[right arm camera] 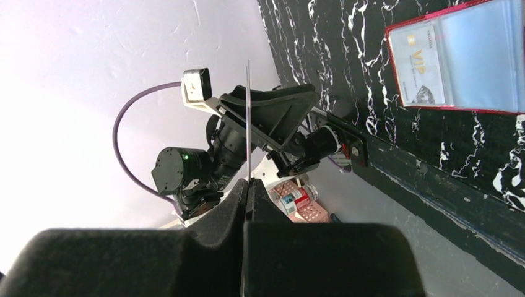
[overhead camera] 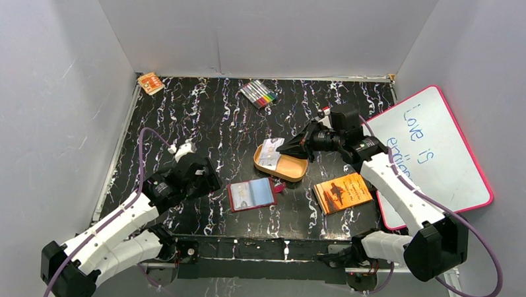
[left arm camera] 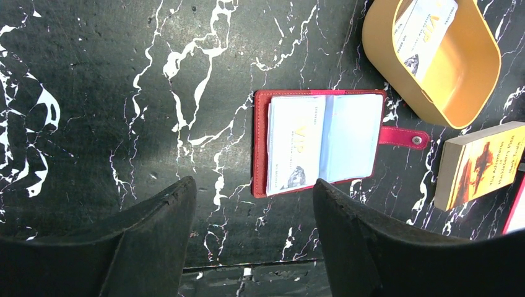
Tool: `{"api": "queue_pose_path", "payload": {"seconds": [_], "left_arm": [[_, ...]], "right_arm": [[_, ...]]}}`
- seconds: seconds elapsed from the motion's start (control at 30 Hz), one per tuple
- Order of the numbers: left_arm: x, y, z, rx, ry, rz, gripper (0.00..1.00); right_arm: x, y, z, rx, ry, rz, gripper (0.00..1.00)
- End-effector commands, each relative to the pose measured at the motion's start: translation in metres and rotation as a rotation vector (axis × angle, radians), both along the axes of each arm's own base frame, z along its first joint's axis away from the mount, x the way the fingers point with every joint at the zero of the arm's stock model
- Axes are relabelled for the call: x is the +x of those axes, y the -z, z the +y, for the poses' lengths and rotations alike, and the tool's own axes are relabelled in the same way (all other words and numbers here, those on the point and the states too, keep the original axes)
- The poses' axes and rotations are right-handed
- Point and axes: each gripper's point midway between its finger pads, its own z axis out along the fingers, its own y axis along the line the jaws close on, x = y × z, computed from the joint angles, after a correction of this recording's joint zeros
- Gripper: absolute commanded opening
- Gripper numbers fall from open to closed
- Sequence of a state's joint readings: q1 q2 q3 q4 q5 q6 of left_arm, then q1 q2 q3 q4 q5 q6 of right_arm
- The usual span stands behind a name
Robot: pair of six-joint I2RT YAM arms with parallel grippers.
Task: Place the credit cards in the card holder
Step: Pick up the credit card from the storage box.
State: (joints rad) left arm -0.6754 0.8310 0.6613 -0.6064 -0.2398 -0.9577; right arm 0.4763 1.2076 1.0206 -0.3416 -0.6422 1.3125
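- Right claw (right arm camera: 247, 184) up close: black jaws clenched on a thin pale plastic card (right arm camera: 247, 124), seen edge-on, poised over the left end of the orange oval plastic tray (overhead camera: 294, 169).
- Left claw (left arm camera: 252, 185) hangs released, jaws wide, just beside the small red folding card holder (left arm camera: 353, 136), touching nothing.
- That holder lies open and flat on the black marbled table (overhead camera: 182, 113) between the arms, and one white VIP card (left arm camera: 296, 142) sits in its left clear sleeve.
- Progress call: one card stowed, one gripped and yet to cross; at least one further loose card lies in the tray.
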Motion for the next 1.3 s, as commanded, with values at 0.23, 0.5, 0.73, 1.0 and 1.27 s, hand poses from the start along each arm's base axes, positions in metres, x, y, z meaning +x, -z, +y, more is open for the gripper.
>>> {"api": "queue_pose_path", "payload": {"seconds": [0.23, 0.5, 0.73, 1.0, 1.27], "left_arm": [[0.003, -0.006, -0.005, -0.029, 0.003, -0.009, 0.66], [0.008, -0.035, -0.018, -0.143, 0.009, -0.085, 0.67], [0.013, -0.126, -0.046, -0.469, 0.111, -0.395, 0.77], [-0.001, -0.205, -0.087, -0.745, 0.352, -0.604, 0.87], [0.003, -0.209, -0.116, -0.799, 0.457, -0.555, 0.76]], "right_arm": [[-0.019, -0.022, 0.004, 0.105, -0.106, -0.051, 0.00], [-0.035, -0.023, 0.007, 0.164, -0.299, -0.247, 0.00], [-0.052, -0.042, 0.002, 0.258, -0.381, -0.541, 0.00], [-0.064, -0.056, -0.001, 0.298, -0.470, -0.671, 0.00], [-0.067, -0.066, -0.001, 0.317, -0.499, -0.708, 0.00]]}}
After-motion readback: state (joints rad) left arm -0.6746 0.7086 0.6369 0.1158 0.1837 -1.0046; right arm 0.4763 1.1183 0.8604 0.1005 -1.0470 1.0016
